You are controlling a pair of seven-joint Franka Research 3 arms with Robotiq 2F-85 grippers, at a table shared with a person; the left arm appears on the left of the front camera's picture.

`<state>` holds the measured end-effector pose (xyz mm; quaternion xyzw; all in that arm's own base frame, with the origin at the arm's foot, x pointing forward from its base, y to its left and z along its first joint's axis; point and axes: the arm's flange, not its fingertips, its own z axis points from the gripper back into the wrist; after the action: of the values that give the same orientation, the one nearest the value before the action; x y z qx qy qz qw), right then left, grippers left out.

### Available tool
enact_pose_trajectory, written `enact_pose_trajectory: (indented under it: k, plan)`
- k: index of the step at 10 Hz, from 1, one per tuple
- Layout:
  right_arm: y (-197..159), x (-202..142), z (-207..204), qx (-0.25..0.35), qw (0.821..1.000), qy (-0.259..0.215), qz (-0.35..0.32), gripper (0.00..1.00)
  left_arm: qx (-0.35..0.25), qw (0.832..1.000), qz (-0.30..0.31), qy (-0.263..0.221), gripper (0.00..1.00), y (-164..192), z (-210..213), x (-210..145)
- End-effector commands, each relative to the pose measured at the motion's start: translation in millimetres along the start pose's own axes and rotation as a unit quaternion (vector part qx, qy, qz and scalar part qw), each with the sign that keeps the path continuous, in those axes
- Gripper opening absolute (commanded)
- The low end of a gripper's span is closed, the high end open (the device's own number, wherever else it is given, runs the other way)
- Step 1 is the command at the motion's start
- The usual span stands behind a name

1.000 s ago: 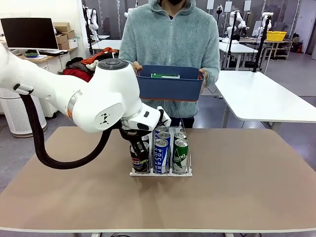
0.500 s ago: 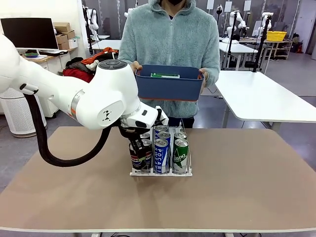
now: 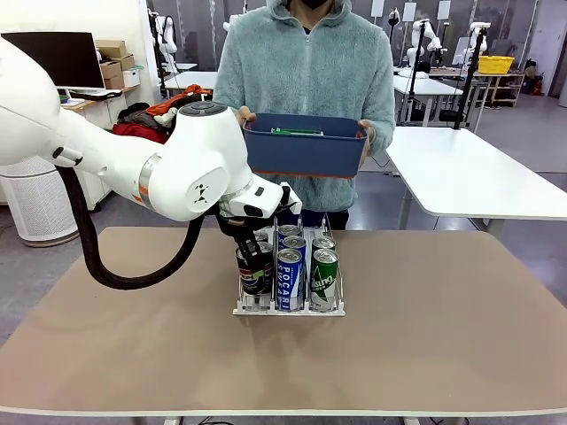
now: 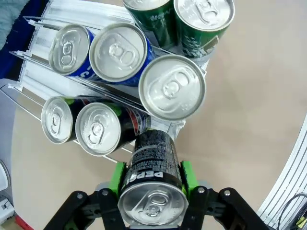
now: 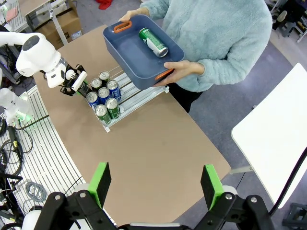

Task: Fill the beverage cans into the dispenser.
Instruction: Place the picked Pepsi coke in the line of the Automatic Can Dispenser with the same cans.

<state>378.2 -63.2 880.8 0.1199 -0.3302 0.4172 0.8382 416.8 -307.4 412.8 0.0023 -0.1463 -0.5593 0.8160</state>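
Pepsi can (image 3: 260,276), front view: your left claw (image 3: 252,264) holds it just above the front of the dispenser's (image 3: 292,310) left lane. Left wrist view: green pads (image 4: 116,175) clench it; next, lower it squarely into the lane. Right wrist view: right claw (image 5: 156,186) released, aloft; one green can (image 5: 154,42) waits in the bin (image 5: 127,48).

Left gripper (image 4: 152,178) clamped, right gripper (image 5: 156,184) wide.
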Motion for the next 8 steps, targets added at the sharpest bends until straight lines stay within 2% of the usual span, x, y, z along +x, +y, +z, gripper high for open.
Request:
enact_pose_trajectory:
  k: [1,8]
  plan:
    - [2,-1,0,0.001,1.0,0.0,0.0,1.0,-0.002,0.999,-0.015,-0.042,0.58,28,-5,10]
    - [2,-1,0,0.001,1.0,0.0,0.0,1.0,-0.035,0.999,-0.008,-0.017,0.58,41,-38,12]
